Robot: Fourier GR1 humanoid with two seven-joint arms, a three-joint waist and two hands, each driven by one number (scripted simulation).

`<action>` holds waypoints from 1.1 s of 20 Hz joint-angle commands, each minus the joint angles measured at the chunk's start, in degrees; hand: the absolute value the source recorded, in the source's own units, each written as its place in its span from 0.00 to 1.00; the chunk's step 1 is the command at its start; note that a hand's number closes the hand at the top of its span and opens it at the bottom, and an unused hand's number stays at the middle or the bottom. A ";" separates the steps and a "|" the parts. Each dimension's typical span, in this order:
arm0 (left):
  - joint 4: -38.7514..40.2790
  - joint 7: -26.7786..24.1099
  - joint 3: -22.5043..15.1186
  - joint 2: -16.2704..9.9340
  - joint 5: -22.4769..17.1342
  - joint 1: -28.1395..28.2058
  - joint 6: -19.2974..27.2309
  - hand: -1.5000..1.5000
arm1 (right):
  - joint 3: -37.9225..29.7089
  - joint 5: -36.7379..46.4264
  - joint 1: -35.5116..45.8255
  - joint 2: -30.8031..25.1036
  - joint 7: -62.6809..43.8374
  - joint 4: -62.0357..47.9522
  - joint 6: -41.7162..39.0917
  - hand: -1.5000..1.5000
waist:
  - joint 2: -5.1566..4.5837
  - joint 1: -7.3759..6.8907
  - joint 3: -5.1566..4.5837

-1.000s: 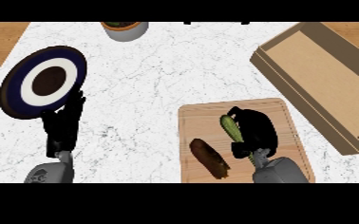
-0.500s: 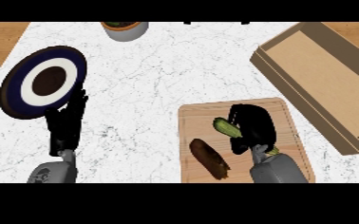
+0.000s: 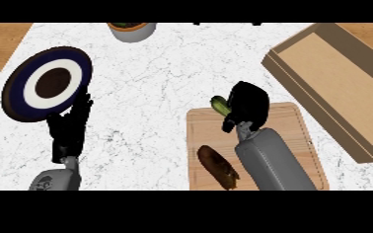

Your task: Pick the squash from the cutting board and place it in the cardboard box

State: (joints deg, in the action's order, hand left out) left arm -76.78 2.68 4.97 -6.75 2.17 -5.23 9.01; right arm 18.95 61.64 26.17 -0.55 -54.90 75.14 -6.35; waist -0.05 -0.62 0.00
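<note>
Your right hand (image 3: 247, 103) curls around the one squash (image 3: 219, 104), held at the cutting board's (image 3: 295, 128) top-left corner; only its green, slightly yellowish end shows. Your left hand (image 3: 69, 126) grips one dark plate (image 3: 45, 84). You have one brown vegetable (image 3: 218, 166) on the board, one cardboard box (image 3: 328, 74), and one potted plant on the desk (image 3: 160, 79).

My robot's two arms and hands

I see a smooth, rounded grey right forearm (image 3: 273, 160) ending in a black right hand (image 3: 247, 103). My black left hand (image 3: 69, 126) sits on a thin grey wrist and a grey left forearm (image 3: 55, 180).
</note>
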 commanded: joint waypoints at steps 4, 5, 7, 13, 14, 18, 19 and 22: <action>1.60 -0.05 0.72 -0.18 0.80 -1.43 1.14 0.50 | 2.09 2.18 9.42 0.52 -11.02 8.97 -6.46 1.00 | 0.16 0.57 -0.03; 0.14 -0.08 0.08 0.62 0.21 0.31 0.58 0.50 | 4.06 3.31 9.40 0.53 -12.88 10.43 -4.89 1.00 | 0.22 0.41 -0.03; -1.81 2.78 0.29 -0.95 0.96 -0.89 0.99 0.50 | -1.22 4.06 12.69 -0.44 -11.32 15.98 -9.68 1.00 | 0.45 0.93 -0.01; 1.23 -1.16 0.39 0.78 0.62 -0.20 1.13 0.50 | -5.38 7.30 16.37 -1.98 -12.70 24.04 -16.76 1.00 | 0.31 1.05 -0.04; 1.23 0.19 1.20 -0.45 0.38 -1.17 0.81 0.50 | -6.61 7.84 16.09 -2.30 -13.03 24.30 -16.59 1.00 | 0.30 1.09 -0.03; -1.46 -0.57 -0.36 0.78 1.18 2.84 1.14 0.50 | -9.79 9.57 17.45 -5.12 -11.64 23.95 -20.43 1.00 | 0.33 0.77 -0.03; -2.82 -0.79 0.01 0.13 0.07 4.29 -0.30 0.50 | -11.74 8.79 19.02 -6.80 -10.21 24.63 -22.74 1.00 | 0.38 0.64 -0.03; 3.10 -1.97 1.64 -0.47 0.59 -1.05 0.66 0.50 | -15.74 8.90 14.04 -11.56 -1.82 24.57 -15.96 1.00 | 0.02 1.07 -0.01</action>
State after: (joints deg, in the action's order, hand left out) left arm -76.66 1.72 5.58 -6.88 2.78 -4.07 9.46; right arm 7.70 70.81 41.78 -7.55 -57.45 99.62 -21.24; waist 0.21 0.27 -0.05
